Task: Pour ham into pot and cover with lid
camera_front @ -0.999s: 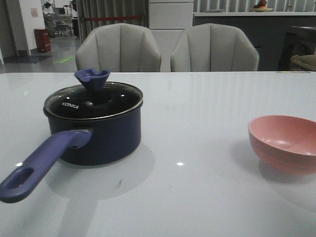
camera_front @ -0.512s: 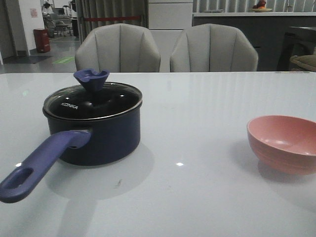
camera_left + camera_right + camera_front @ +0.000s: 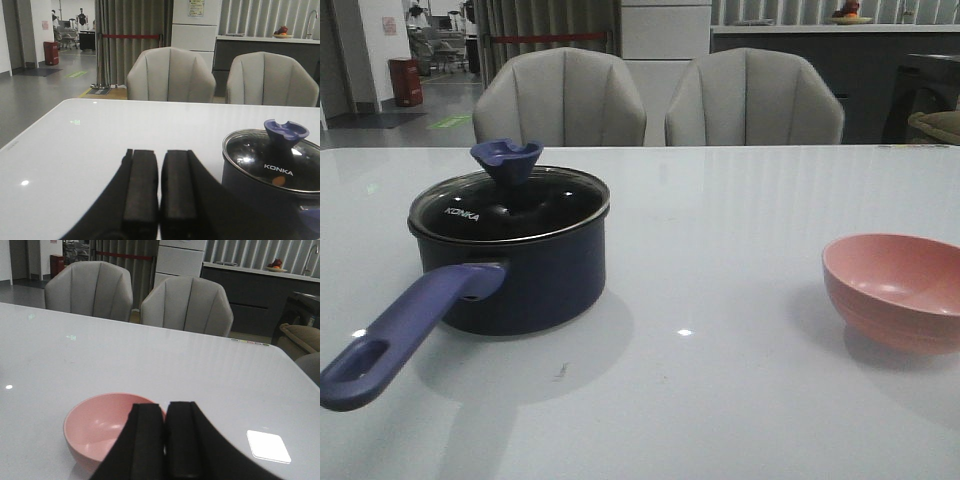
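Note:
The dark navy pot [image 3: 525, 275] stands on the left of the table, its purple-blue handle [image 3: 400, 330] pointing toward the front left. The glass lid [image 3: 510, 205] with its flared knob [image 3: 507, 160] sits on the pot. In the left wrist view the pot [image 3: 260, 192] and lid [image 3: 272, 160] are close beside my left gripper [image 3: 160, 152], which is shut and empty. A small orange spot [image 3: 278, 181], perhaps ham, shows through the glass. My right gripper [image 3: 166, 405] is shut and empty, just in front of the pink bowl [image 3: 102, 427].
The pink bowl [image 3: 895, 290] stands at the right of the table and looks empty inside. Two grey chairs [image 3: 560, 100] stand behind the far edge. Neither arm shows in the front view.

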Robot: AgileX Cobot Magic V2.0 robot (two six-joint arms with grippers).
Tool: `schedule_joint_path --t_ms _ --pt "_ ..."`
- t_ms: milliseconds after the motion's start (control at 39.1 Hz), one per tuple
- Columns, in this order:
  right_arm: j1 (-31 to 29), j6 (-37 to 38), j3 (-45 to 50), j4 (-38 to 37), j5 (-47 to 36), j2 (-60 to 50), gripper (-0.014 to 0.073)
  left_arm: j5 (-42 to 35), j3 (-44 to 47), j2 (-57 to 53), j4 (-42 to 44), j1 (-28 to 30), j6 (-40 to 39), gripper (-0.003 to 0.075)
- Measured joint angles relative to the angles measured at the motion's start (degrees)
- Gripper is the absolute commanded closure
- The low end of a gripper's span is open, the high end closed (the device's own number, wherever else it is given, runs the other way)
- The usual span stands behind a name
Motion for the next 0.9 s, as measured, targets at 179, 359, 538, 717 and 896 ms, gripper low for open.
schedule_joint_path --t_ms 179,359,538,717,896 --pt "-0.1 0.3 0.0 0.0 0.0 0.0 0.0447 0.0 0.0 0.0 0.0 0.0 0.0 0.0607" --pt "-0.1 0.6 0.0 0.0 0.0 0.0 0.0447 0.0 0.0 0.0 0.0 0.0 0.0 0.0607" --pt "-0.1 1.0 0.0 0.0 0.0 0.0 0.0447 0.0 0.0 0.0 0.0 0.0 0.0 0.0607" --pt "-0.1 1.0 0.0 0.0 0.0 0.0 0.0447 0.0 0.0 0.0 0.0 0.0 0.0 0.0607" --pt "-0.1 1.0 0.0 0.0 0.0 0.0 0.0447 0.0 0.0 0.0 0.0 0.0 0.0 0.0607"
